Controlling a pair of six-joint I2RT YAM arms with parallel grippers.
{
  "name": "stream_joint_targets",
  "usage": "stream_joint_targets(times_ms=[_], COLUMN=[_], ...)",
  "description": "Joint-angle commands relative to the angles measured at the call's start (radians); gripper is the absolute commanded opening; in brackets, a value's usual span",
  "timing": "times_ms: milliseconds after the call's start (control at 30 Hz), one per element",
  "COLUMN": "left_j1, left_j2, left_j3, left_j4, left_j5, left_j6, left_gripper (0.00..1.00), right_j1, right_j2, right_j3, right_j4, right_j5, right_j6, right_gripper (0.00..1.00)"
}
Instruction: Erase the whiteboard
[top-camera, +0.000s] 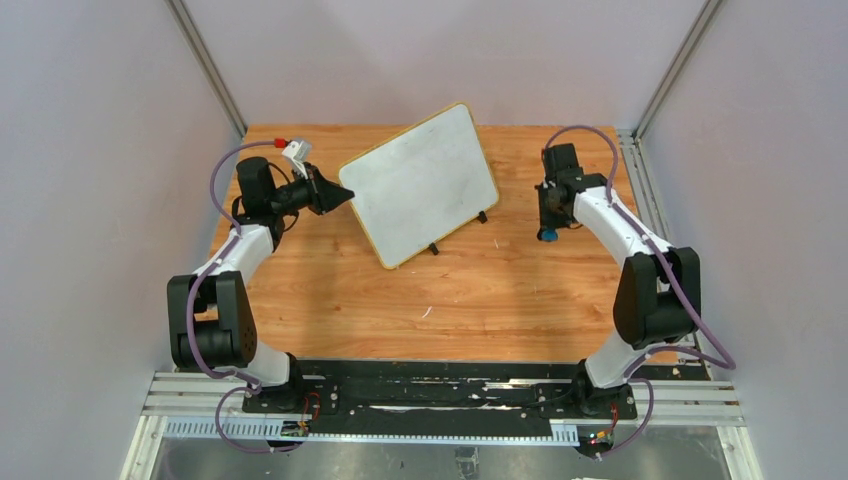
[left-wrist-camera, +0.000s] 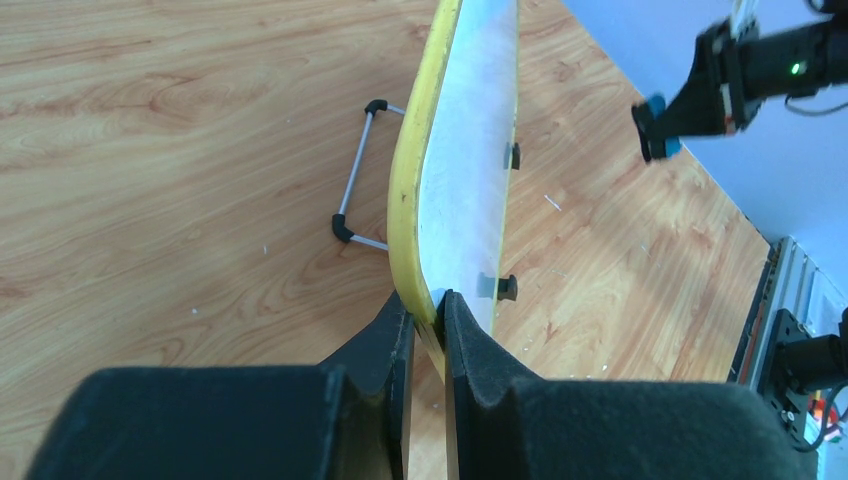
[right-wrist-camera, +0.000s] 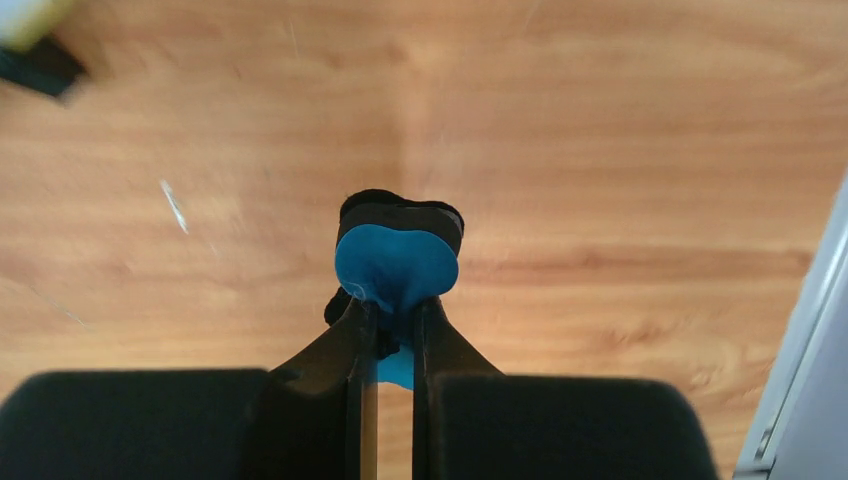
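The whiteboard (top-camera: 420, 182) stands propped at a slant at the table's back middle, its yellow-framed surface smudged grey-white with no writing showing. My left gripper (top-camera: 345, 194) is shut on its left frame edge; the left wrist view shows the yellow rim (left-wrist-camera: 408, 190) pinched between my fingertips (left-wrist-camera: 428, 308). My right gripper (top-camera: 547, 230) hangs to the right of the board, apart from it, shut on a small blue eraser with a black pad (right-wrist-camera: 395, 262), a little above the wood.
The board's wire stand (left-wrist-camera: 355, 180) and small black feet (top-camera: 433, 248) rest on the wooden table (top-camera: 480, 300). A metal rail (top-camera: 640, 170) runs along the table's right edge. White walls close in on both sides.
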Motion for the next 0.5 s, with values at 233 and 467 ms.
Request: stream_joint_targets(times_ms=[233,467], left_j1=[-0.013,-0.012], left_j2=[0.005,0.006], left_j3=[0.015,0.015], left_j4=[-0.022,-0.027], left_j5=[-0.022,-0.026], left_j6=[0.088,0.092], left_gripper=[0.00,0.00], right_j1=[-0.063,-0.083], right_j2=[-0.094,-0.060], right_j3=[-0.251,-0.288], right_j4=[-0.060,-0.026], right_j5=[-0.053,-0.124], right_j6=[0.044,0.037], right_gripper=[0.01,0.09])
